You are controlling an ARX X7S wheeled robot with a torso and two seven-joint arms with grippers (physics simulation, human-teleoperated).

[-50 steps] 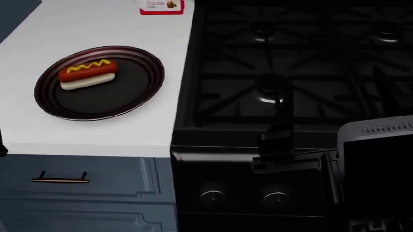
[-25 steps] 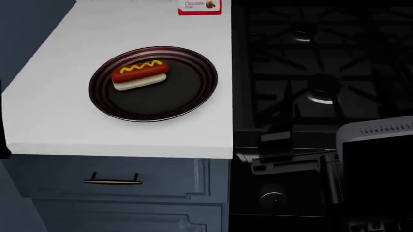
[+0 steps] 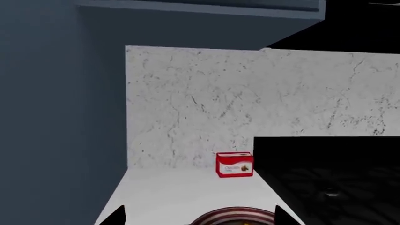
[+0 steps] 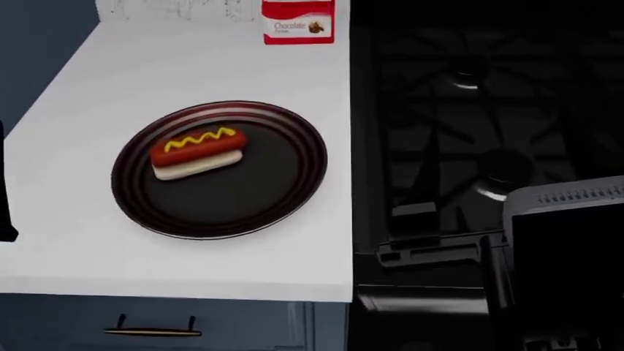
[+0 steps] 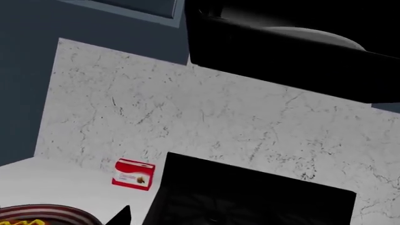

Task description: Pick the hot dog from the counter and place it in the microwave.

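The hot dog, a red sausage in a pale bun with a yellow zigzag, lies on a dark plate with a maroon rim on the white counter. My left gripper is open, its two dark fingertips wide apart over the plate's rim, and it is empty. My right gripper shows one fingertip far out to the side, so it is open. The other fingertip is lost against the black stove. The microwave is a dark body high above the stove, with a pale round tray inside.
A red-and-white chocolate box stands at the counter's back by the marble wall. The black stovetop adjoins the counter on the right. My right arm's grey housing hangs over the stove front. A blue drawer is below.
The head view has shifted: counter, plate and hot dog slid right in the picture, then lower and nearer. The hot dog stays on its plate. The right arm looks unmoved.
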